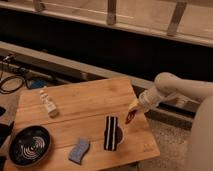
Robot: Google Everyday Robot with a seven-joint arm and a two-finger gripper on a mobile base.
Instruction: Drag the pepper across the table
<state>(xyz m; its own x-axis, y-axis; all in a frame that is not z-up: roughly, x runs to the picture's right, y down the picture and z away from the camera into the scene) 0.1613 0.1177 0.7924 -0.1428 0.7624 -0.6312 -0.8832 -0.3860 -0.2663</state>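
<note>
The light-brown wooden table (85,102) fills the lower left of the camera view. My gripper (133,111), at the end of the white arm coming in from the right, is over the table's right edge. It is shut on the small red pepper (131,118), which hangs from its tip above the tabletop. The pepper is just right of the black-and-white striped upright object (111,133).
A blue sponge (79,150) lies near the front edge. A dark bowl (29,145) sits at the front left corner. A small white bottle (49,104) stands at the left. Cables lie on the floor at far left. A dark wall with railing runs behind.
</note>
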